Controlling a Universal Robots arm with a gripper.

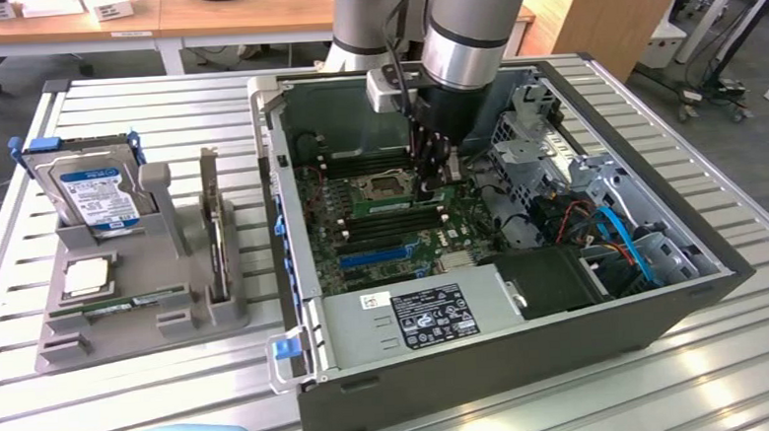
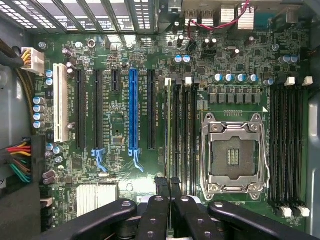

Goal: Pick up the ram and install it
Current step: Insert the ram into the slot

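Observation:
My gripper (image 1: 436,173) reaches down into the open computer case (image 1: 499,377), just above the motherboard beside the empty processor socket (image 1: 386,186). In the wrist view its black fingers (image 2: 161,190) are pressed together on the ram (image 2: 167,130). I see the ram edge-on as a thin pale strip running along the memory slot farthest from the socket (image 2: 234,155) in the bank left of it. Whether it is seated in that slot I cannot tell. A second green memory stick (image 1: 132,304) lies flat on the grey holder in the exterior view's left.
The grey holder (image 1: 141,327) also carries a blue-labelled hard drive (image 1: 94,191) standing upright and a square silver processor chip (image 1: 88,278). Drive cages and blue cables (image 1: 623,242) crowd the case on the exterior view's right. More memory slots (image 2: 287,145) flank the socket's other side.

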